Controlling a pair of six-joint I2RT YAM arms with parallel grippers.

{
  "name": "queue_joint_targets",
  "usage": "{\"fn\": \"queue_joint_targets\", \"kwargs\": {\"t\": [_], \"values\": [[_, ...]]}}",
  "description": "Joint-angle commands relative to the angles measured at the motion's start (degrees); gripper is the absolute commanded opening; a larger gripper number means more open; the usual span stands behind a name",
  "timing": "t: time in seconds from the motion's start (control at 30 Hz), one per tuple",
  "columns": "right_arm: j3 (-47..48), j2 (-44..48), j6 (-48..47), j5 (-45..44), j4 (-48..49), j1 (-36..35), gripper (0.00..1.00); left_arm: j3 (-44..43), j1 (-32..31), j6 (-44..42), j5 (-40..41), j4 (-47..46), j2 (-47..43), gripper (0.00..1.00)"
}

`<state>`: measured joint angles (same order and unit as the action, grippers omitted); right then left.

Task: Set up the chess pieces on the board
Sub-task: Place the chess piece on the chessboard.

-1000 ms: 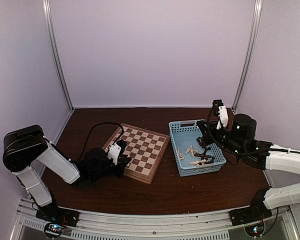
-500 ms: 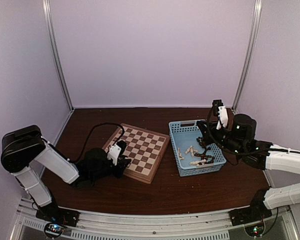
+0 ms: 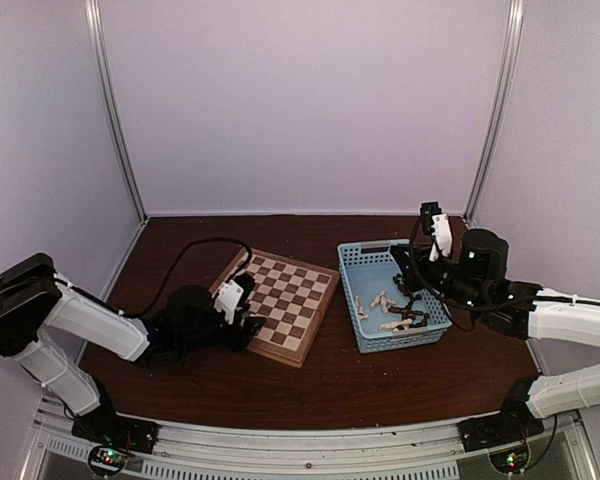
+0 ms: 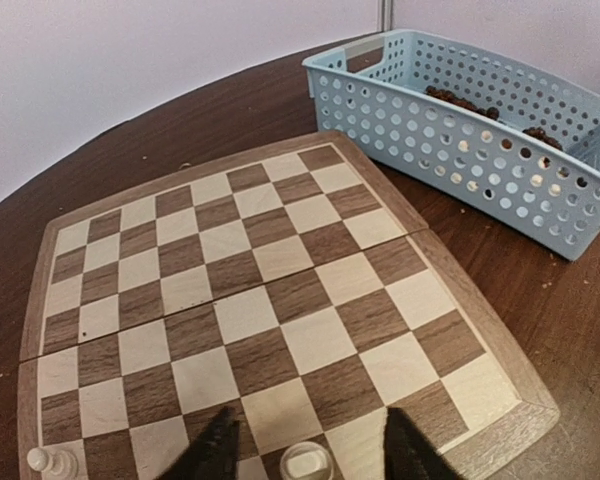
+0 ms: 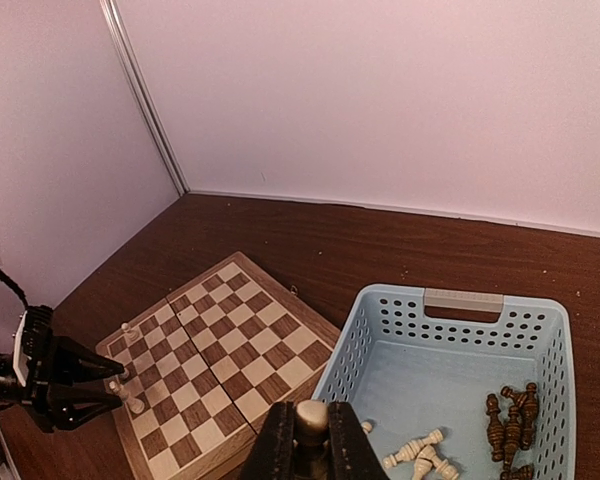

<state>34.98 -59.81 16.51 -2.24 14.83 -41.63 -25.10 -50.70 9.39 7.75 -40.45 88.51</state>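
Wood in tan and brown checks with a pale rim, the board (image 4: 280, 290) lies on a dark table (image 3: 330, 385). Two cream turned pieces show at its near edge: a pawn (image 4: 52, 462) and a round-topped piece (image 4: 308, 464). The round-topped one is cut off by the frame and stands clear between the left gripper's (image 4: 308, 442) parted fingers. The right gripper (image 5: 310, 445) is closed on one cream piece (image 5: 312, 413) over the perforated light-blue plastic basket (image 5: 462, 299). The jumbled cream and brown pieces inside are too small to count.

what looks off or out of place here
Nothing spilled or broken. The board sits skewed on the table, and the chess pieces in the blue basket lie tumbled on their sides, cream and dark mixed.
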Motion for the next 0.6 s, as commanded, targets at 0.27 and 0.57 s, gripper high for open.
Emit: {"fn": "queue_joint_targets", "kwargs": {"t": [0.27, 0.57], "values": [[9.86, -10.17, -0.78, 15.4, -4.4, 0.18, 0.02, -8.91, -0.28, -0.21, -3.15, 24.39, -16.68, 0.72], [15.52, -21.38, -0.09, 38.38, 3.24, -2.32, 0.02, -22.3, 2.46, 9.52, -9.86, 44.97, -20.51, 0.64]]}}
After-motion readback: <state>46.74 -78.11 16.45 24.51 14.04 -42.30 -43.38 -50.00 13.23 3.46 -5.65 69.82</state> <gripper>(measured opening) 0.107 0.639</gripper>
